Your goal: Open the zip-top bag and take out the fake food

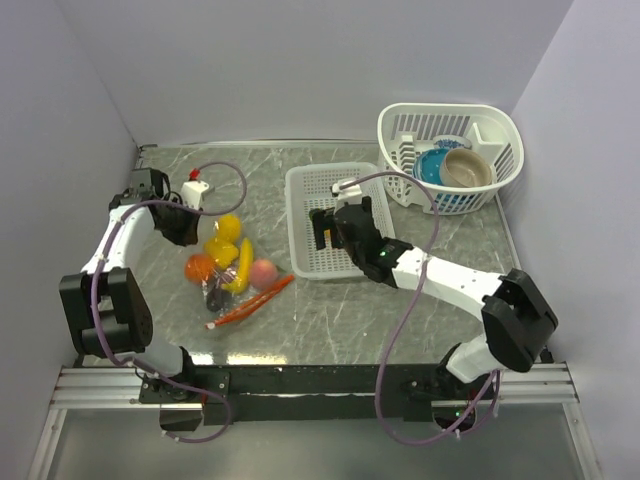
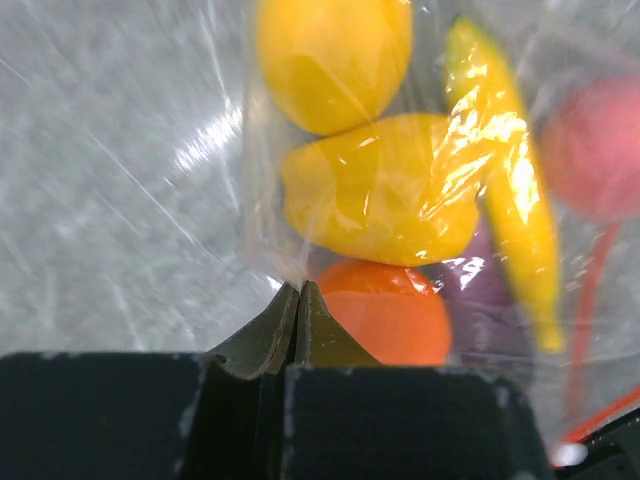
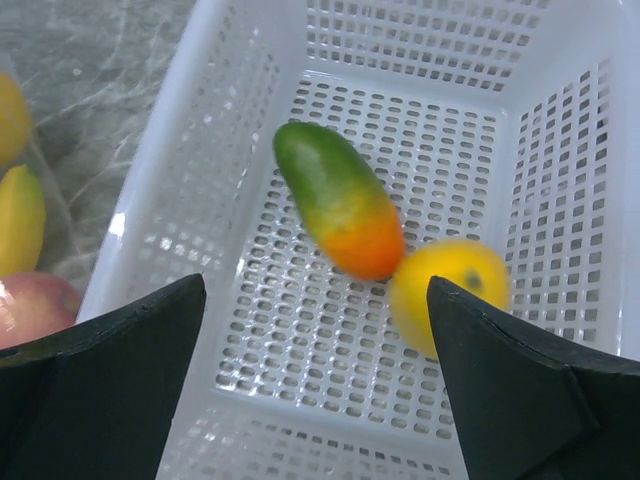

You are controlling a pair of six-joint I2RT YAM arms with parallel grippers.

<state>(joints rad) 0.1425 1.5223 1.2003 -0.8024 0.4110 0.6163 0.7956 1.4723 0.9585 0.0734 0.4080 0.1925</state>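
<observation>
1. The left claw (image 2: 298,312) has its fingers pressed together. The tips meet on the clear film at the edge of the zip-top bag (image 1: 226,262), though how much film is caught there is hard to make out.
2. The right claw (image 3: 315,295) stands wide apart and holds nothing, hanging over the flat white slotted basket (image 3: 400,40).
3. From above, that claw hides the basket's contents. Its own camera shows two pieces of fake food on the floor, touching: a green-orange mango (image 3: 340,200) and a round yellow fruit (image 3: 450,290), the latter partly behind one finger.
4. The bag lies on the grey marbled bench (image 1: 320,315), left of the basket, with its orange-red zip strip (image 1: 250,303) along the near side. I cannot tell whether it is open or sealed.
5. Inside the bag are two yellow pieces (image 2: 385,190), a yellow banana (image 2: 510,200), an orange ball (image 2: 390,310), a pink-red fruit (image 2: 600,145) cut off at the frame edge, and a purple piece (image 2: 480,290) blurred behind the film.
6. Far right, a second white basket (image 1: 500,125) holds a teal bowl (image 1: 432,168) and a tan bowl (image 1: 468,168).
</observation>
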